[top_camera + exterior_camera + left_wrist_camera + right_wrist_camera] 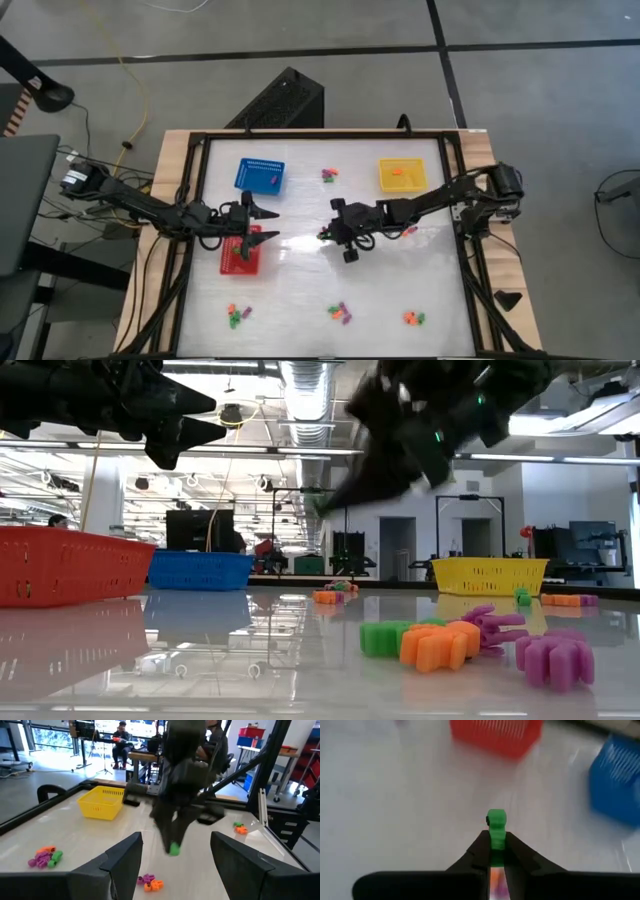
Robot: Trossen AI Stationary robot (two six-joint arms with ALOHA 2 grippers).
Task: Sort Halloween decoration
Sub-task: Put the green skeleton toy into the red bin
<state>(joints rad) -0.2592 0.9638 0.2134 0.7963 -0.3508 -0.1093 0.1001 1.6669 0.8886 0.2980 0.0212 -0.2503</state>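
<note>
My right gripper (326,236) hangs over the middle of the table, shut on a small green trinket (496,822), which the left wrist view also shows (173,849). My left gripper (272,226) waits open at the table's left, above the red basket (240,256), with nothing between its fingers (125,862). Other orange, green and purple trinkets lie in small heaps on the table: one at the far middle (328,176), one by my right arm and three along the near edge (238,315) (340,313) (413,319). My right gripper pinches the green trinket's near end (496,844) between its two fingertips. The rest of the trinket sticks out past the tips. The fingers slant downward, coming from the table's right. The trinket is lifted clear of the table.
A blue basket (260,175) stands at the far left, and a yellow basket (402,176) with an orange piece inside at the far right. Bare table lies between the baskets and the near heaps, except for a small heap by my right arm. A black frame (460,200) borders the table.
</note>
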